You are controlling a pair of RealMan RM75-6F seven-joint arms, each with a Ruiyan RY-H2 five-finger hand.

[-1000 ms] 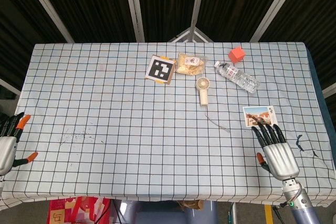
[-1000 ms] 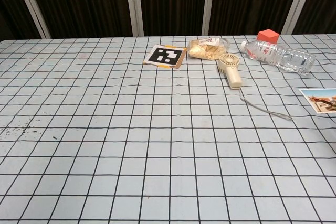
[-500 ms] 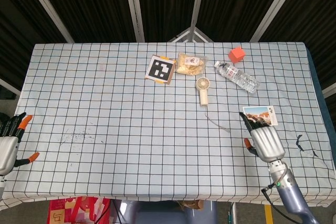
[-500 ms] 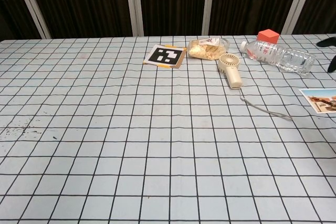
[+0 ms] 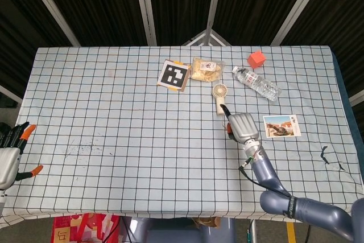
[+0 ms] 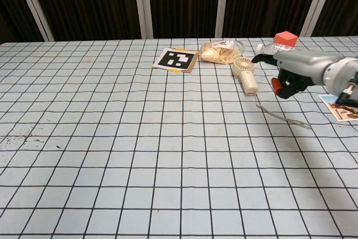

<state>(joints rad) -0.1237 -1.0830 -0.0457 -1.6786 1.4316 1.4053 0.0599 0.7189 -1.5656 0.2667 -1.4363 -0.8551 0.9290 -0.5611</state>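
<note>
My right hand hovers over the checked tablecloth just below a small cream hand-held fan. Its fingers are partly curled and point toward the fan's handle, and it holds nothing. In the chest view the right hand is raised just right of the fan, above the fan's grey cord. A photo postcard lies just right of this hand. My left hand is held above the table's left front edge, empty, its fingers apart; the chest view does not show it.
A clear water bottle lies on its side behind the fan, with a red cube beyond it. A snack bag and a black-and-white marker card sit at the back centre. Dark specks mark the cloth at left.
My right hand has swept from the table's right front, past the postcard, leftward and away from me to just below the fan. The left hand has barely moved.
</note>
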